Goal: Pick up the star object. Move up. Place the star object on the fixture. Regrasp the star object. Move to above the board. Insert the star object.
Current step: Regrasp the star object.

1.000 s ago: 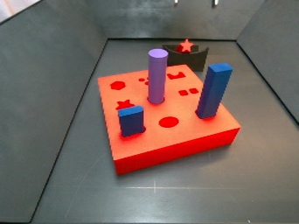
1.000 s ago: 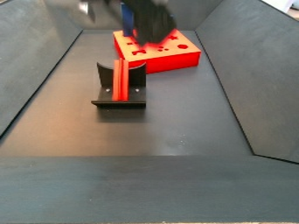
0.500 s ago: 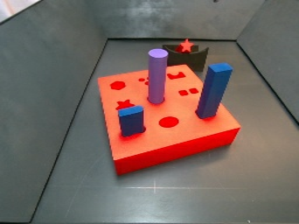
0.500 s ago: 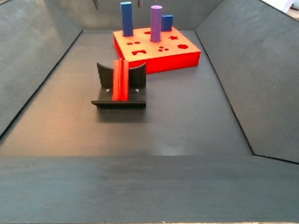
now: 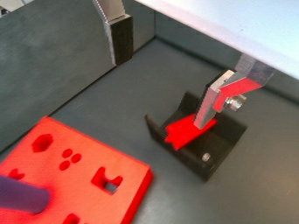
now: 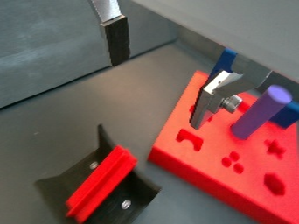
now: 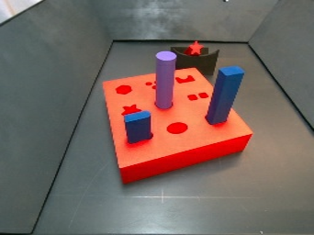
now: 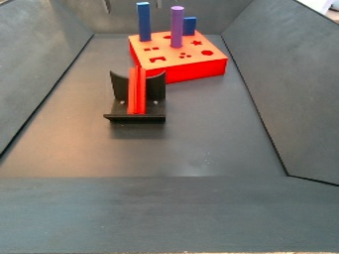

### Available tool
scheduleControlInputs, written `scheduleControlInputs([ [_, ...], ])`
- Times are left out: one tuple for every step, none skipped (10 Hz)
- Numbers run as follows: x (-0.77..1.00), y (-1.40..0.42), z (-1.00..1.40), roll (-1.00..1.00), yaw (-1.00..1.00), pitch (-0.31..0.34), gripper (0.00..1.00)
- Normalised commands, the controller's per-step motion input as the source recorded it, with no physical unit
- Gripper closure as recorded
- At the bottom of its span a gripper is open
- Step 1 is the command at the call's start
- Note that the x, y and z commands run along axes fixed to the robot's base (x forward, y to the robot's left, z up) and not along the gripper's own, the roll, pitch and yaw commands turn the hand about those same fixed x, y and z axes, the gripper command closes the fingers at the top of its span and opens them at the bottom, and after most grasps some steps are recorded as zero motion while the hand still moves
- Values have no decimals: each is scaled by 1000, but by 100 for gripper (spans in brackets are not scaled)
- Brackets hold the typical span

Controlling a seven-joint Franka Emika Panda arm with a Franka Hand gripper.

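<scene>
The star object [image 8: 137, 91] is a bright red peg lying lengthwise in the notch of the dark fixture [image 8: 133, 116], apart from the board. It also shows as a star end [image 7: 194, 48] on the fixture [image 7: 211, 61] behind the board [image 7: 185, 147]. Both wrist views look down on the star object [image 5: 180, 132] [image 6: 100, 178] in the fixture [image 5: 219, 144] [image 6: 138, 198]. My gripper [image 5: 169, 70] [image 6: 163, 70] hangs high above the floor, open, with nothing between its fingers. It sits out of frame in both side views.
The red board [image 8: 196, 65] carries a purple cylinder [image 7: 164, 79], a tall blue peg [image 7: 225, 95] and a short blue peg [image 7: 138, 126], with open shaped holes. Dark sloping walls enclose the floor on all sides. The board [image 6: 239, 179] lies close beside the fixture.
A second ago my gripper was a blur at the top of a side view, in front of the board. It has risen out of that view. The star object has stayed on the fixture.
</scene>
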Motion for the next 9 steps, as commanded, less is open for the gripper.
scheduleControlInputs([
  [-14,-22,1,1000,27,16,0],
  [-16,-20,1,1000,27,16,0],
  [-11,-19,7,1000,29,19,0],
  [-5,-20,10,1000,31,23,0],
  [8,-20,2,1000,34,30,0],
  [20,-24,-4,1000,35,32,0],
  [34,-22,-16,1000,38,39,0],
  [51,-27,-17,1000,43,51,0],
  [68,-30,-19,1000,50,68,0],
])
